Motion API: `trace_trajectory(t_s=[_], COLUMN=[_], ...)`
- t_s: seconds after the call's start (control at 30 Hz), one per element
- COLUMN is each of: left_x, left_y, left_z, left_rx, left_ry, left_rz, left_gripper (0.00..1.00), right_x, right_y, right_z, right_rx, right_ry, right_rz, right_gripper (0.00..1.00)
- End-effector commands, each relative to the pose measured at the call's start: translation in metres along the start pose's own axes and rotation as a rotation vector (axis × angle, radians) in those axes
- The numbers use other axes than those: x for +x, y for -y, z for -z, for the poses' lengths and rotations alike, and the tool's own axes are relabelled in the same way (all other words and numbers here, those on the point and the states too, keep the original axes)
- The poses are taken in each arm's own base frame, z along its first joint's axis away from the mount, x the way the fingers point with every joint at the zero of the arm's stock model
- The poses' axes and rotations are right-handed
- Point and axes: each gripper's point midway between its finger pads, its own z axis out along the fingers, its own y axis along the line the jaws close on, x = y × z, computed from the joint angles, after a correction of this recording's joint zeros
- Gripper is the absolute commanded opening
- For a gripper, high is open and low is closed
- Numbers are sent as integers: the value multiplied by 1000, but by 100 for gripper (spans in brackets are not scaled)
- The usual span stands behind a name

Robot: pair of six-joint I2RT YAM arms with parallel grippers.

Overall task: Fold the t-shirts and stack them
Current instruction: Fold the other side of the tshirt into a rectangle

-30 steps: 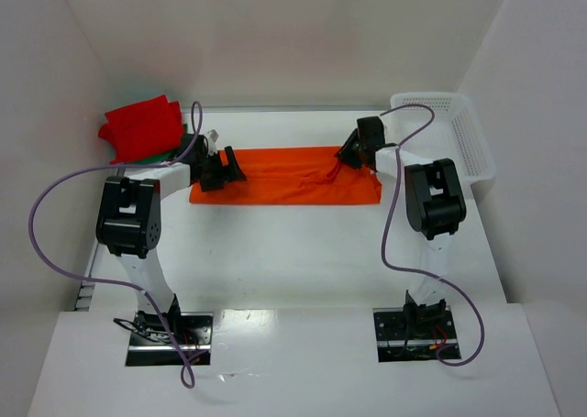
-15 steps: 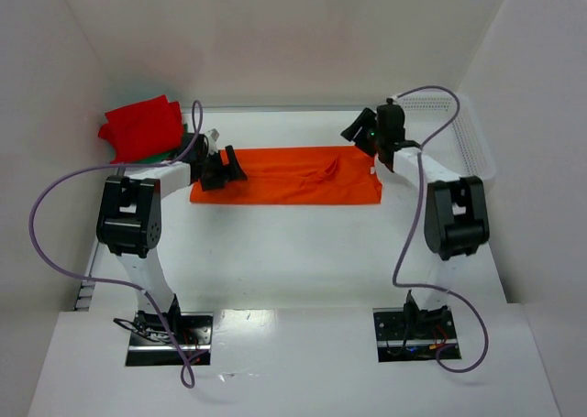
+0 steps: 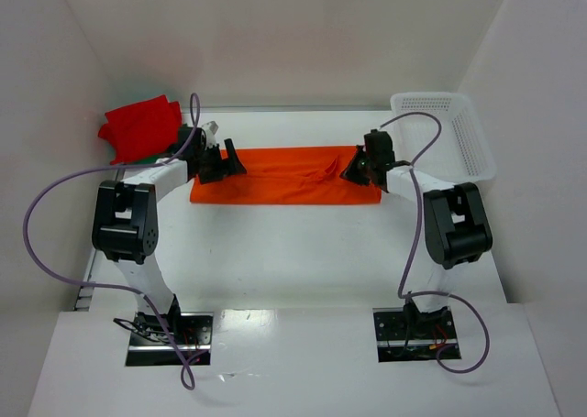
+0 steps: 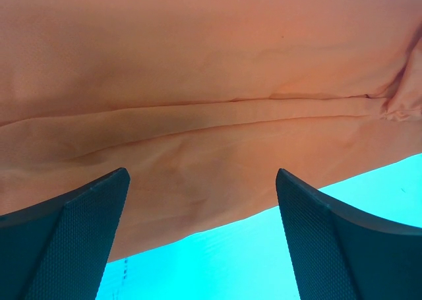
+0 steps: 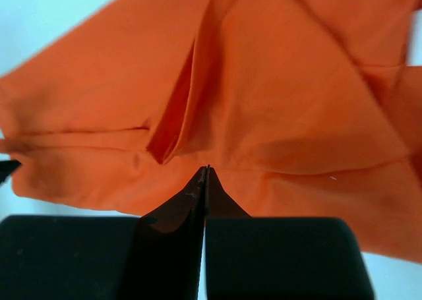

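**Right gripper (image 5: 206,171) pinched tight, left gripper (image 4: 201,176) wide**

The right one sat closed at the orange shirt's (image 3: 284,177) right end; whether it caught cloth, couldn't tell. The left gaped over the other end. The shirt lay flat mid-surface (image 3: 303,252), red shirt (image 3: 142,124) far left.

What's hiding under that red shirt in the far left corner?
A sliver of dark green cloth peeks out from under the red shirt at its right edge. The red shirt covers the rest, so what else lies in that pile cannot be seen.
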Motion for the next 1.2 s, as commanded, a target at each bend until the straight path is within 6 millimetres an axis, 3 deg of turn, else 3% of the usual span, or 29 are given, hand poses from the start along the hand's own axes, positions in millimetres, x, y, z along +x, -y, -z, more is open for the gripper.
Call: trace_trajectory(t_s=[0.0,0.27,0.33,0.43,0.5,0.9,0.97,1.03,1.1,1.13,1.17], left_x=[-28,-26,-21,-23,-20,-19,-22,-25,-34,-42,-50], left_y=[16,11,8,8,-1,-3,-4,-10,-14,-16,-12], left_z=[15,11,8,6,2,-2,0,2,6,9,13], left_rx=[27,12,6,6,-7,-12,-36,-90,-142,-170,-159], left_ry=[78,65,49,49,36,19,22,29,65,105,131], left_rz=[-73,-66,-68,-68,-54,-47,-26,35,104,133,126], left_gripper=[100,100,100,100,100,100,100,100,100,100,100], right_x=[19,18,23,17,1,-22,-22,-31,-46,-65,-75], right_y=[-7,-32,-29,-36,-48,-72,-72,-74,-78,-73,-78], right_z=[-23,-57,-69,-80,-88,-113,-113,-108,-95,-84,-75], right_rx=[-3,-60,-56,-71,-89,-136,-136,-123,-104,-61,-57], right_ry=[-65,-96,-120,-118,-83,-65,-65,-44,-3,53,79], right_rz=[56,66,54,43,48,46,46,87,134,146,147], right_gripper=[1,4,4,4,4,8,12,23,44,58,65])
